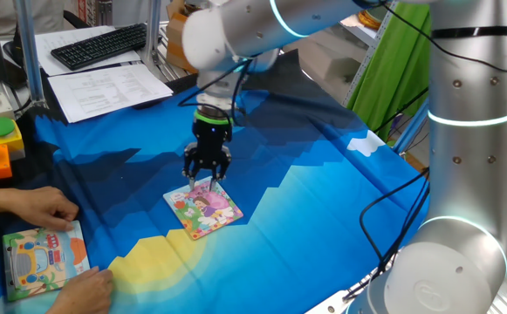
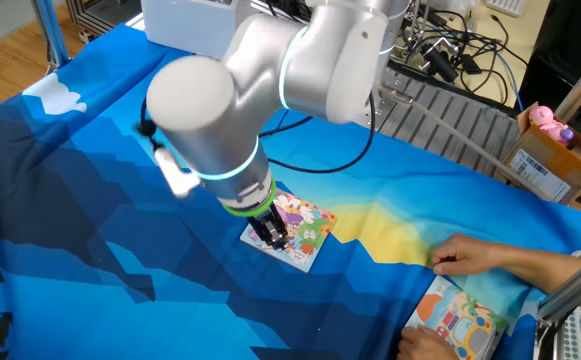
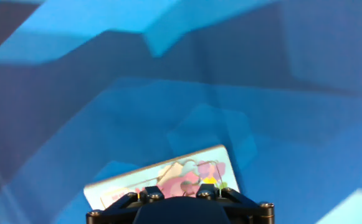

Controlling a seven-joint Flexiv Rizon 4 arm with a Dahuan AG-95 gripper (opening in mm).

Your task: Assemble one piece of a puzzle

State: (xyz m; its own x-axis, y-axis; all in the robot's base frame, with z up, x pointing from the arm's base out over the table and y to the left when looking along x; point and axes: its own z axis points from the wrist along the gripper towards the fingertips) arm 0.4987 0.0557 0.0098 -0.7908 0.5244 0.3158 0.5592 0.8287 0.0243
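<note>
In one fixed view the gripper [image 1: 208,180] hangs from the silver arm [image 1: 262,26] directly over the far corner of the puzzle [image 1: 203,209], its dark fingers narrowed and pointing steeply down. A pale bit shows between the fingertips; it may be the piece, but I cannot tell for sure. The puzzle lies flat on the blue tablecloth [image 1: 305,192], with bare cloth on all four of its edges. Near the table's front-left edge, a person's hands [image 1: 35,208] rest around the board with an orange car picture, well apart from the puzzle.

In the other fixed view the gripper [image 2: 276,234] is over the puzzle's [image 2: 300,228] left corner. Open cloth [image 2: 90,230] spreads to the left; the person's hand [image 2: 480,256] and the board with the orange car picture sit to the right.

In the hand view the fingertips are hidden behind the gripper body [image 3: 181,208]; the puzzle's [image 3: 174,177] white border edge shows just beyond it, then blurred blue cloth [image 3: 168,74].
</note>
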